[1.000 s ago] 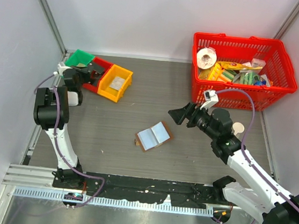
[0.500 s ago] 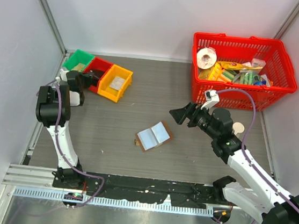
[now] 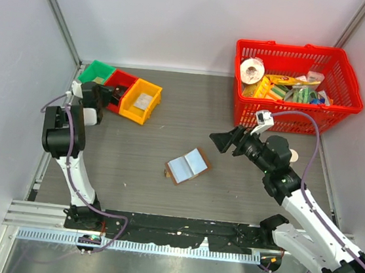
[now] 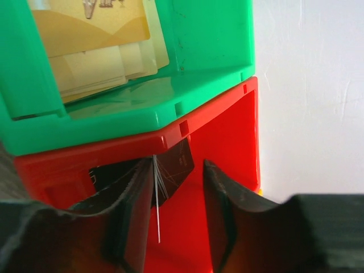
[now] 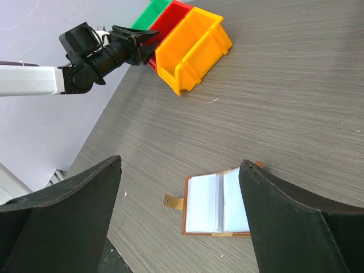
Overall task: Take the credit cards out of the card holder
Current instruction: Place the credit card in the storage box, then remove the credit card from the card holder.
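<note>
**Wallet lies unfolded mid-desk as two arms stand apart from it**

The card holder (image 3: 187, 165) lies spread flat on the grey desk (image 3: 171, 122), near the middle and between the two arms. Its pale blue inner panels face up inside a brown border, and a small strap tab sticks out at one side. From these views it cannot be told whether cards sit in its pockets.

The right gripper (image 3: 220, 141) hangs above the desk just to the right of the card holder and a little farther back, touching nothing. Its jaws are spread wide with nothing between them. The right wrist camera looks down between its dark fingers (image 5: 62, 216) at the unfolded holder.

The left gripper (image 3: 117, 93) is at the far left of the desk, well apart from the card holder. It reaches into a row of three plastic bins, a green bin (image 3: 97, 71), a red bin (image 3: 126, 79) and a yellow bin (image 3: 142, 101). Its jaws are parted over the red bin, and a thin pale edge shows against the inner face of one finger (image 4: 131, 216). What that edge is cannot be told, and a gap shows between the fingers.

Yellowish cards (image 4: 91, 34) lie in the green bin. A red basket (image 3: 288, 48) of mixed goods stands at the far right.
</note>
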`<action>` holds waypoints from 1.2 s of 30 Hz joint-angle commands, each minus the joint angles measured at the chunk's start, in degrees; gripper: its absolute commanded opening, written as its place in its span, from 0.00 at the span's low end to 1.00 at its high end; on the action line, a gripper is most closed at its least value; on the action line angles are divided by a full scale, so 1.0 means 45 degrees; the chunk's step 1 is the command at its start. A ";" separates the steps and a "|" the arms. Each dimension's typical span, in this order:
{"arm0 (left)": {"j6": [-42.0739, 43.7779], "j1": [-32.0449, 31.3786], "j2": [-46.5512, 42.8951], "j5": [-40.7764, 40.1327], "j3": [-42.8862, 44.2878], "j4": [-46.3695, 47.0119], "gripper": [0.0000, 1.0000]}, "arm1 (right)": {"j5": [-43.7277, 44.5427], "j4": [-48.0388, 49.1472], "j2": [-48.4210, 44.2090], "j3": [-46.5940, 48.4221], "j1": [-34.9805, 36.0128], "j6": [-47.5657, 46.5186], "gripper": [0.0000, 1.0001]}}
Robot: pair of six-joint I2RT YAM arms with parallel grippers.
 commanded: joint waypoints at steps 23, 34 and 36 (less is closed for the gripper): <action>0.4409 -0.3653 -0.8230 0.0148 -0.2999 -0.6958 0.74 | -0.0912 -0.2592 0.2015 0.0760 0.0243 -0.1722 0.84; 0.3905 -0.8557 -1.1768 -0.0082 -0.5538 -0.9324 0.81 | 0.2250 -0.3686 0.5626 0.2733 0.3912 -0.3733 0.74; 0.3707 -0.9454 -1.2120 -0.0533 -0.5697 -0.9459 0.81 | 0.2505 -0.3589 0.6271 0.3006 0.4343 -0.3851 0.71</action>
